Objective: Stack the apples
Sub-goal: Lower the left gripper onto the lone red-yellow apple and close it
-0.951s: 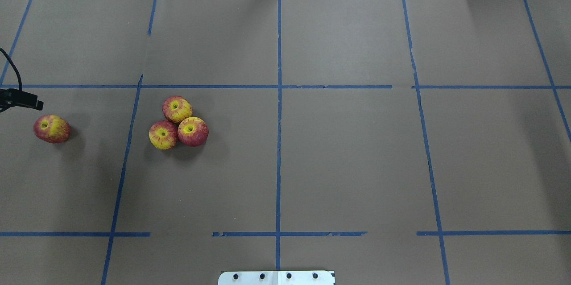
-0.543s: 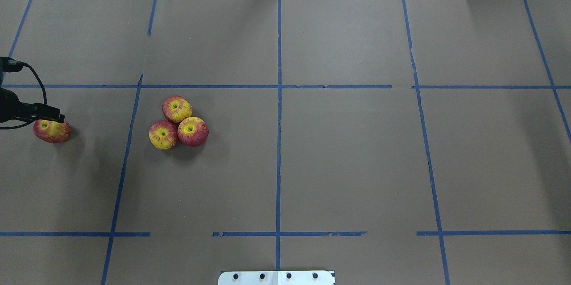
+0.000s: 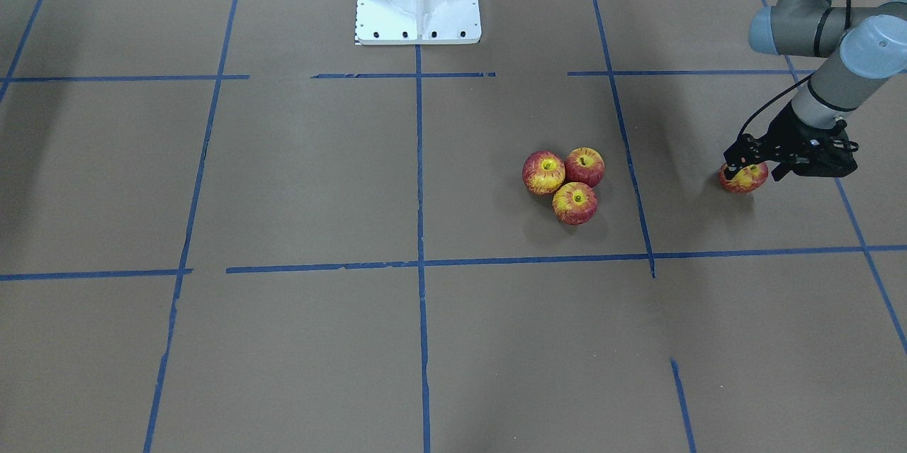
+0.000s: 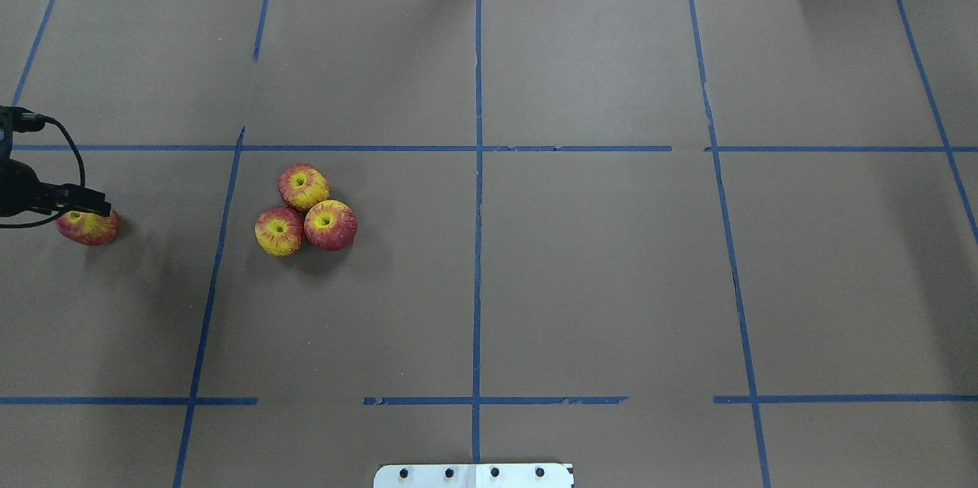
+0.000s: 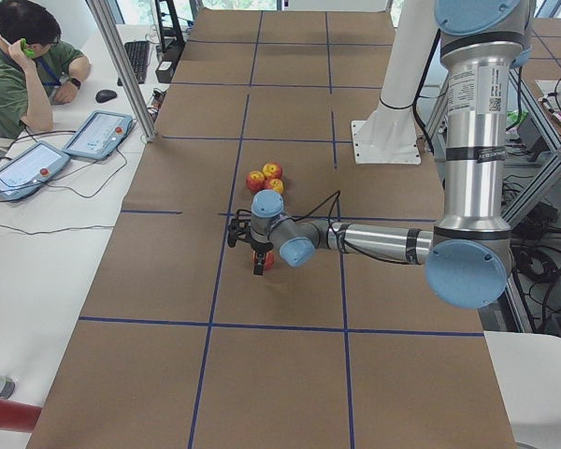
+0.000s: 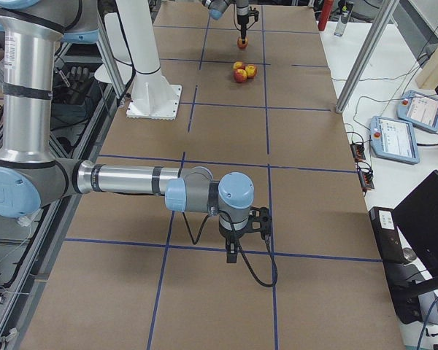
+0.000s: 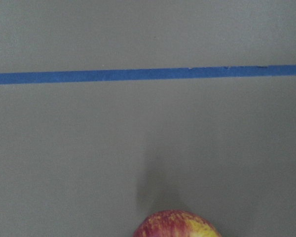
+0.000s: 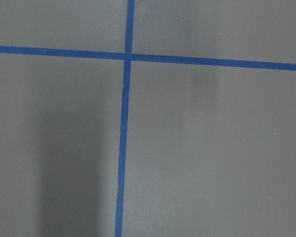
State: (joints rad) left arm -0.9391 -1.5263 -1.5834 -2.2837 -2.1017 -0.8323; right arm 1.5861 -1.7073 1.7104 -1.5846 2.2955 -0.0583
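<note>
Nearest the table end on the robot's left, the black two-finger left gripper [image 3: 753, 165] hangs low over a small, round, glossy red-and-yellow lone apple [image 3: 744, 180], which sits on the brown paper-covered table [image 4: 611, 282]. Its fingers [image 3: 735, 154] stand apart, one on either side of the fruit's upper half. Whether they touch the skin I cannot tell. In the left wrist view only the crown of this apple shows, at the bottom edge, with a blue tape line [image 7: 148, 75] beyond it.

Farther along, well apart and across a tape line, three more such apples press together, dimples up: the hindmost apple [image 4: 304, 186], the outer apple [image 4: 279, 231] and the inner apple [image 4: 330, 225].

Farthest off, the black right gripper [image 6: 233, 248] hangs over the paper near a tape crossing. It is seen only from the side, so I cannot tell whether its fingers are apart or together.
</note>
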